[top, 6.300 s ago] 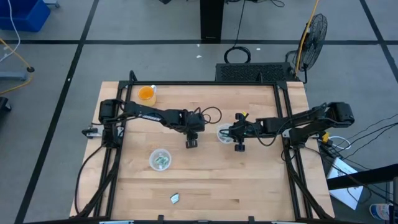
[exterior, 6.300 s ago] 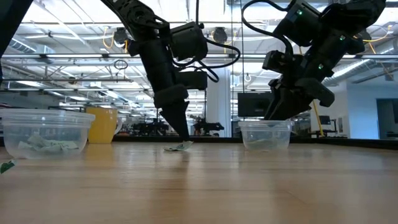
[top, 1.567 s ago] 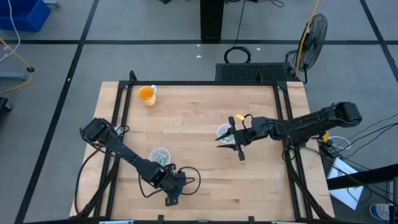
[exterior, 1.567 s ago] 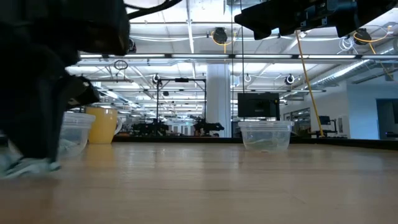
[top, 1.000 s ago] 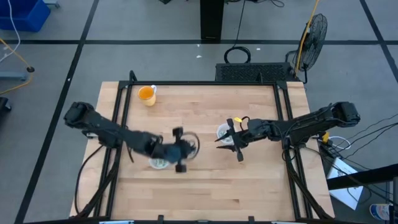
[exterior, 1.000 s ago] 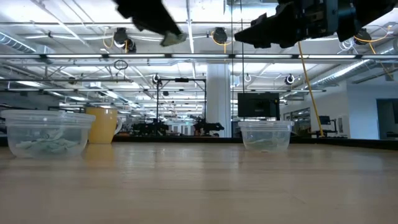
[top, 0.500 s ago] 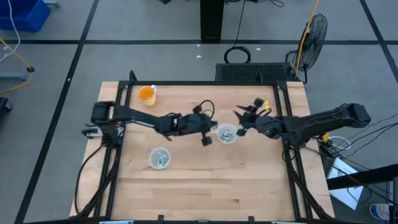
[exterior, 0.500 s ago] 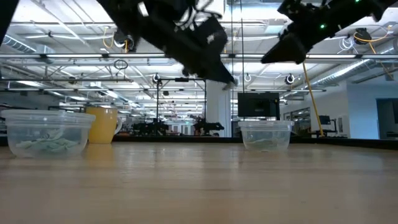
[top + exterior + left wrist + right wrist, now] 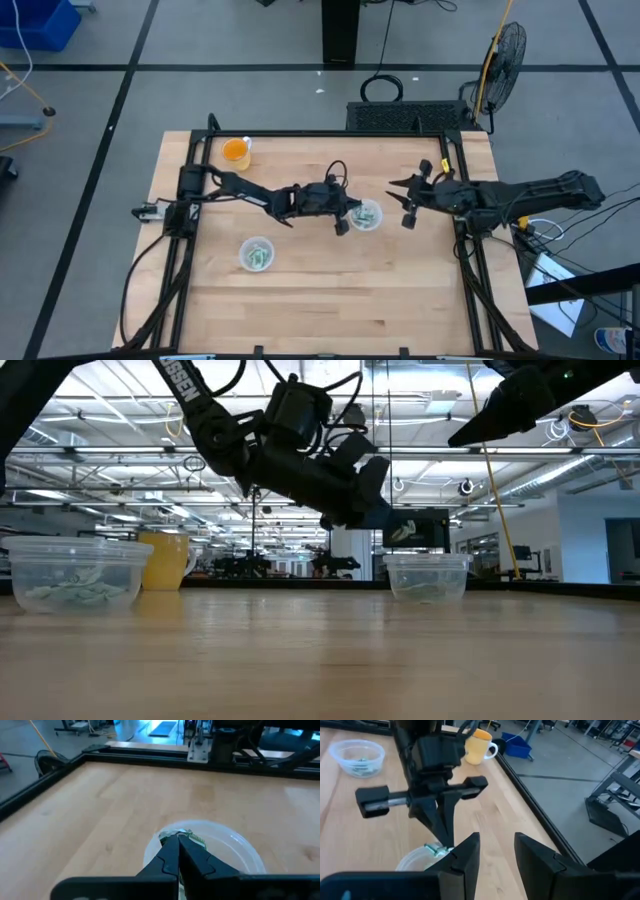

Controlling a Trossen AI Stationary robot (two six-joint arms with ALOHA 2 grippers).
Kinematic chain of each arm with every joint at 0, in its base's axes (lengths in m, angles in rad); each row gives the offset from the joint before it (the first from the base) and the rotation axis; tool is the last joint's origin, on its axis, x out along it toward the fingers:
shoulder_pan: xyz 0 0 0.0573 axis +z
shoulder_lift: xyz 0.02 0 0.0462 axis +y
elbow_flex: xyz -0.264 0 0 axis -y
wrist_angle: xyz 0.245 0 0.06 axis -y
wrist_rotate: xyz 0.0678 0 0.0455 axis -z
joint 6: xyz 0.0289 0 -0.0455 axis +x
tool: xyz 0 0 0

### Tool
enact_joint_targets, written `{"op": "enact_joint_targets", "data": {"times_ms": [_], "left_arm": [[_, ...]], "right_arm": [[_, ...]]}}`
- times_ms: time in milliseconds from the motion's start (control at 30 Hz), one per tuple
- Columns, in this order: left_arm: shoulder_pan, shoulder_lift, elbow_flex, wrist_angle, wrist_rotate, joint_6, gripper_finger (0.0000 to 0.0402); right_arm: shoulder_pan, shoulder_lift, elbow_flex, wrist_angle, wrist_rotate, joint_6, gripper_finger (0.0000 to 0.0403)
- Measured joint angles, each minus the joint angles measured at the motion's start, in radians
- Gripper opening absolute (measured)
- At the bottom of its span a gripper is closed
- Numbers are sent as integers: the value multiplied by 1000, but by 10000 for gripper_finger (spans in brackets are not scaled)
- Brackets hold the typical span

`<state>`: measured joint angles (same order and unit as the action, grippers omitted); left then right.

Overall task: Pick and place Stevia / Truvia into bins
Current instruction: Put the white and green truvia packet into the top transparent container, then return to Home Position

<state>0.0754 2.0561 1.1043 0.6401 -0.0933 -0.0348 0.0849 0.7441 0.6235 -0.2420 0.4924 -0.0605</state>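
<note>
A sachet is clamped between the closed tips of the left gripper and is held directly above the near cup, so release calls for a straight drop. The right gripper is parted, empty, just beyond that cup. Two cups are counted; the second lies behind the left gripper, holding several sachets.
</note>
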Motion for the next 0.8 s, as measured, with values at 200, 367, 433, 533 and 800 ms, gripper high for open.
{"op": "enact_joint_targets", "data": {"times_ms": [200, 367, 433, 533, 800], "left_arm": [[-2, 4, 5, -1, 23, 3, 26], [-2, 4, 4, -20, 24, 15, 22], [-3, 4, 5, -39, 20, 15, 20], [-3, -8, 4, -44, 3, 27, 19], [-5, -358, 4, -386, -2, 116, 19]], "right_arm": [[0, 30, 0, 3, 0, 0, 114], [0, 52, 0, 5, 0, 20, 114], [0, 58, 0, 3, 0, 41, 114], [0, 65, 0, 4, 0, 48, 114], [15, 13, -1, -39, 0, 42, 114]]}}
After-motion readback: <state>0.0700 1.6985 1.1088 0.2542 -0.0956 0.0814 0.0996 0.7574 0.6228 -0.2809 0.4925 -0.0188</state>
